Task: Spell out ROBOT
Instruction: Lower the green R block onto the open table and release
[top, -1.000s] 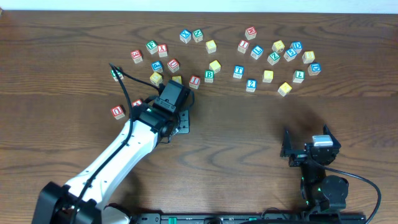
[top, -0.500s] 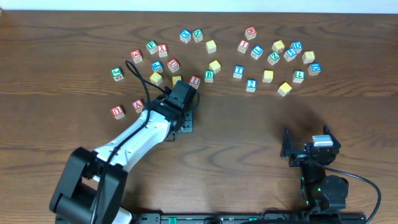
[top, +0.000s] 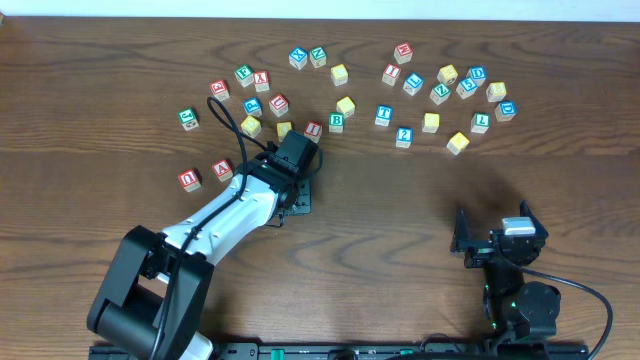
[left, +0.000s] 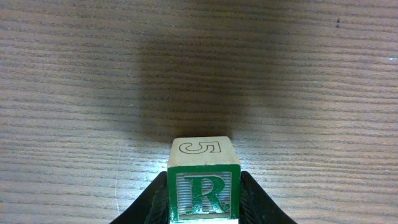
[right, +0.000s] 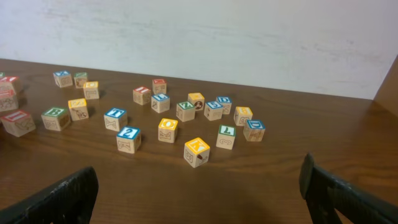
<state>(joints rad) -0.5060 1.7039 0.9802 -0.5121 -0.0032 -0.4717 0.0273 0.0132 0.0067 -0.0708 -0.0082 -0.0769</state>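
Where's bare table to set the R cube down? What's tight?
Widest free patch for the R cube: table centre, bordered by the cube row behind, the left arm and the open right hand. Also bare: left of that arm, in front of the A cube. Crowded: the back band, tightest at the right-end cluster.

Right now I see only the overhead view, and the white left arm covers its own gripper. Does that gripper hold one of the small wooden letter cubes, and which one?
Observer: Yes. In the left wrist view the left gripper is shut on a small wooden cube with a green R. The R faces the wrist camera and stands upright.
Operator: Thank you. Is anything printed on another face of it?
Observer: The face that points away from the gripper shows an outlined 5, drawn in thin dark lines on plain wood.
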